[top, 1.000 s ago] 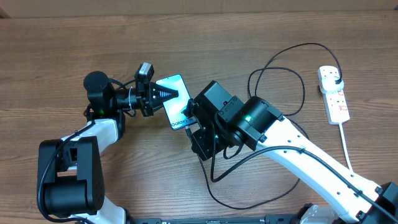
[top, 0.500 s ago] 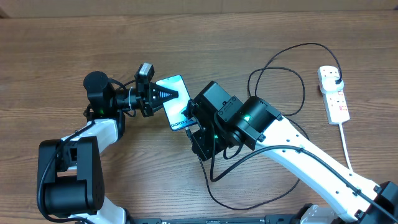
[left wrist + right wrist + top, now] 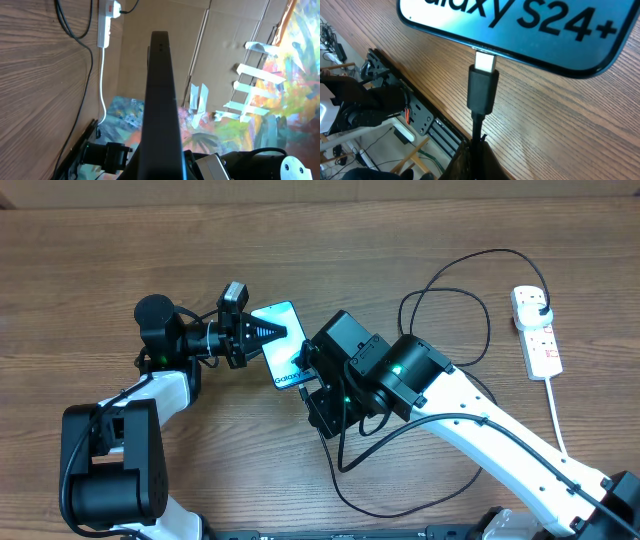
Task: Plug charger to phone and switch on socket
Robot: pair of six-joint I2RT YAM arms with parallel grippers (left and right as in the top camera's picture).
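The phone, its blue screen up, is held at an angle above the table. My left gripper is shut on its far end; in the left wrist view the phone shows edge-on as a dark slab. My right gripper is shut on the charger cable just behind its black connector. The connector's silver tip meets the port in the phone's lower edge; how deep it sits I cannot tell. The charger cable loops right to its black plug in the white socket.
The right arm crosses the table from the lower right, with cable loops under it. The socket's white cord runs toward the front edge. The left arm's base stands at the lower left.
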